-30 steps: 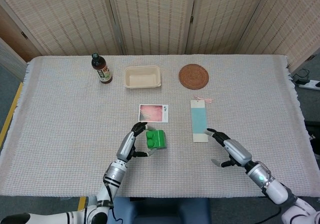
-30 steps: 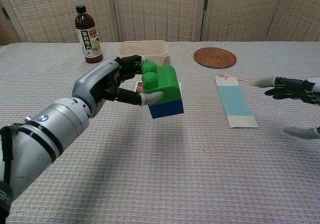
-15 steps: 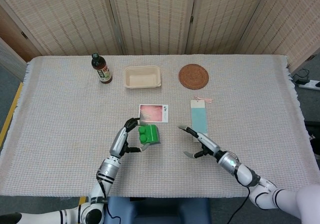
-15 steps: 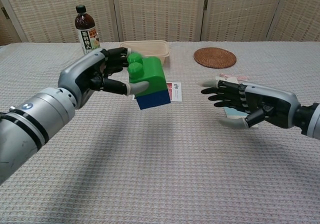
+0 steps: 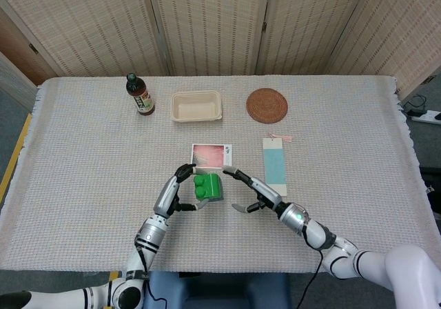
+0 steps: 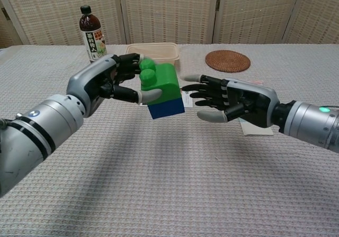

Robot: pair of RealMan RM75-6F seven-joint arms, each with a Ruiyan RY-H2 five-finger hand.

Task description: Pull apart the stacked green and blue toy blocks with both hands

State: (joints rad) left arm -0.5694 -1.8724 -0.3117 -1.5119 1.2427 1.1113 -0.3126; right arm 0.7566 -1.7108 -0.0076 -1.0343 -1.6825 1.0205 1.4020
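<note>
Far left at the back of the tabletop [image 5: 83, 157]: a dark bottle [image 5: 139, 94] with a printed label, standing upright. Just to its right, a shallow beige tray [image 5: 196, 106], well apart from everything nearer the front.

Lower and left of centre: the left hand [image 6: 108, 83], grasping the stacked blocks from their left side, dark fingers [image 6: 127, 62] behind the far side and a pale fingertip pressed against the near face. Held clear of the tabletop, slightly tilted: the green block [image 6: 161, 81] on top, the blue block [image 6: 166, 109] beneath it and still joined to it. From the head view, only the green top showing, just below a small photo card [image 5: 211, 155] lying flat on the cloth.

Immediately right of the blocks: the right hand [image 6: 233, 99], released, fingers spread and reaching toward the stack, fingertips close to the green block's right side, holding nothing. Cannot tell from either view whether any fingertip actually touches the block.

Right of centre, on the cloth: a long pale strip with a light blue panel [image 5: 275, 165], partly hidden behind the right hand in the chest view. Behind it, near the back edge: a round woven brown coaster [image 5: 267, 105], lying flat, well apart from the tray.
</note>
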